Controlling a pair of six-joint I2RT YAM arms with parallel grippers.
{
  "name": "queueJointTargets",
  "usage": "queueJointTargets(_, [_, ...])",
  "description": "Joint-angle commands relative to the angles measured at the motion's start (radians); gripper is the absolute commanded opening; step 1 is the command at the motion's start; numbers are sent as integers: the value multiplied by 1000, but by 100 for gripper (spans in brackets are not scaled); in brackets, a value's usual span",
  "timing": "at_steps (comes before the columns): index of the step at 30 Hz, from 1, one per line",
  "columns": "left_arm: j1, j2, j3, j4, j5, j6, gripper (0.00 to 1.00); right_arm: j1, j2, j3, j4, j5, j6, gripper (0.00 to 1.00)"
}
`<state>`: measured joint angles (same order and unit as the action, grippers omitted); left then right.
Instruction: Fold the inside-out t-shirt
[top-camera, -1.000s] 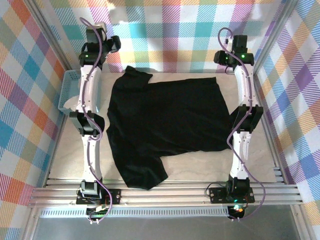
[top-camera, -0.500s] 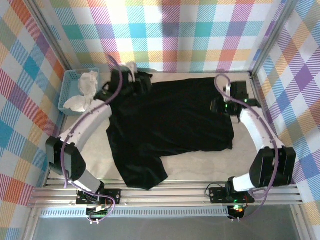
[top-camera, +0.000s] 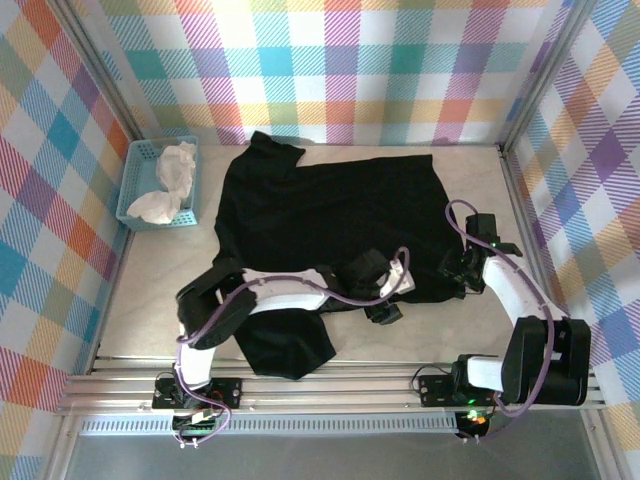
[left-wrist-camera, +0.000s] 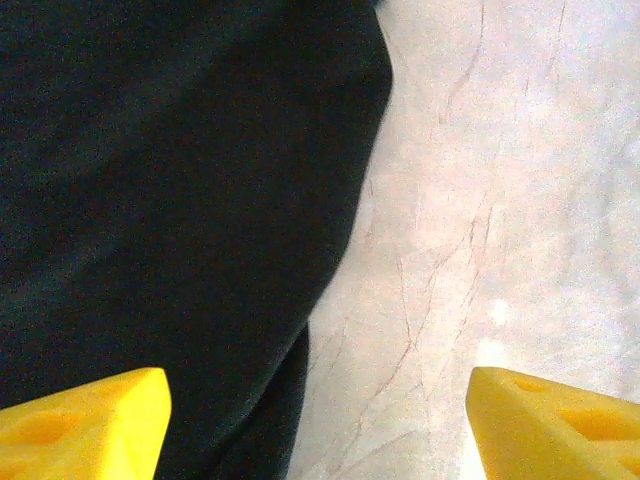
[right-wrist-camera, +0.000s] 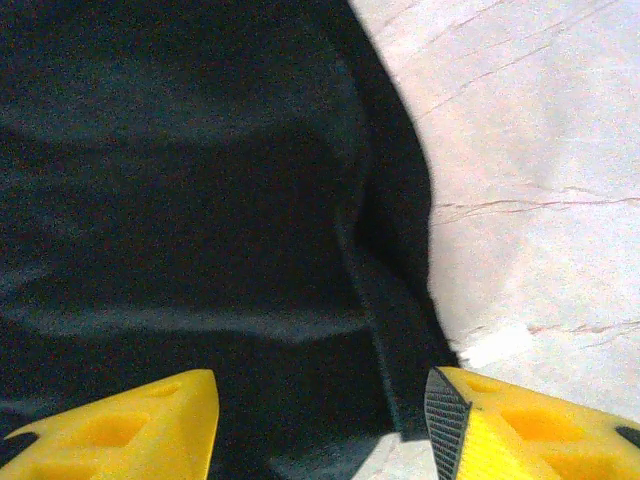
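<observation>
The t-shirt (top-camera: 320, 215) lies spread flat on the table (top-camera: 150, 290), filling the middle of the overhead frame. Its long axis runs left to right: the two sleeves stick out at the upper left and lower left, and the straight hem forms the right-hand edge, so the neck end points toward the left of the frame. Only plain black cloth shows.

The left arm reaches across the lower part of the shirt, and the left gripper (top-camera: 385, 305) sits at the garment's lower edge, right of centre. In its wrist view the yellow fingers (left-wrist-camera: 85, 420) stand wide apart with nothing between them — one over black cloth, the other over bare table, the shirt's edge running up the frame between them.

The right gripper (top-camera: 458, 275) hangs at the shirt's lower right corner. Its yellow fingertips (right-wrist-camera: 125, 420) are spread too, gripping nothing, with the hem corner lying flat between them.

At the upper left of the overhead frame a light-blue basket (top-camera: 132, 190) holds a crumpled white cloth (top-camera: 172, 178), just clear of the shirt.
</observation>
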<state>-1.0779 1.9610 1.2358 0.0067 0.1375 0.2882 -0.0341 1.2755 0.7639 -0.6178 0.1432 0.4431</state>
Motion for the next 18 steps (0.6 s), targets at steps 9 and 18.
queueJointTargets(9, [23, 108, 64, -32, -110, 124, 33, -8, 250, 103, -13, 82, -14, 44])
queueJointTargets(18, [236, -256, -242, -52, -69, -128, 0, 53, 222, 199, 35, -494, -113, 5])
